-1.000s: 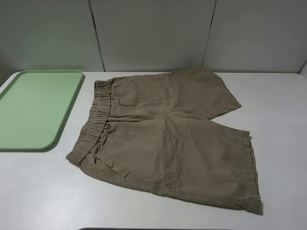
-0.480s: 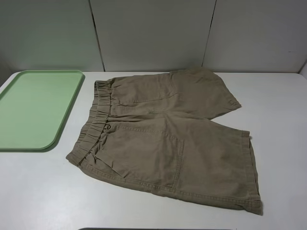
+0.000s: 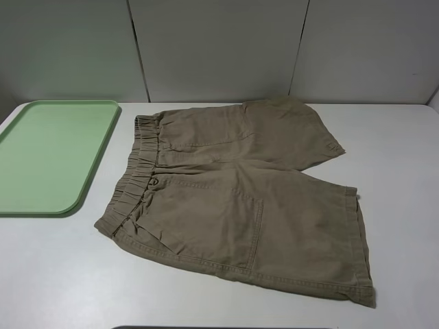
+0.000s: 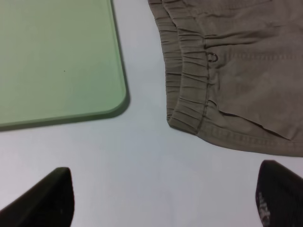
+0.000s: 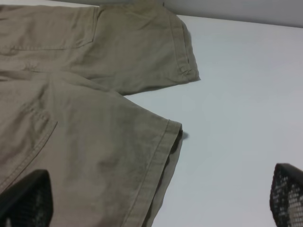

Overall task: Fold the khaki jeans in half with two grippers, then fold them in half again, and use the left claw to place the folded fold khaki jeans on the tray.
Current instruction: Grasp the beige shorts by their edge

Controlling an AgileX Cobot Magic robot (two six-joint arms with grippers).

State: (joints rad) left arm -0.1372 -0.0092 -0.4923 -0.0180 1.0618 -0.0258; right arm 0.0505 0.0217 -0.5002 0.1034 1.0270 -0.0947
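The khaki jeans (image 3: 240, 199) lie flat and unfolded on the white table, elastic waistband toward the tray, legs pointing right. The mint-green tray (image 3: 48, 154) sits at the left with nothing on it. No arm shows in the exterior high view. In the left wrist view my left gripper (image 4: 163, 203) stands open over bare table, near the waistband corner (image 4: 189, 120) and the tray's rounded corner (image 4: 116, 101). In the right wrist view my right gripper (image 5: 158, 201) is wide open above the hem of the near leg (image 5: 161, 156); one fingertip (image 5: 26, 196) hangs over cloth, the other over bare table.
A grey panelled wall (image 3: 219, 48) closes off the back of the white table (image 3: 55, 274). Bare table surface lies in front of the shorts and to their right. A dark edge shows at the bottom middle of the exterior high view.
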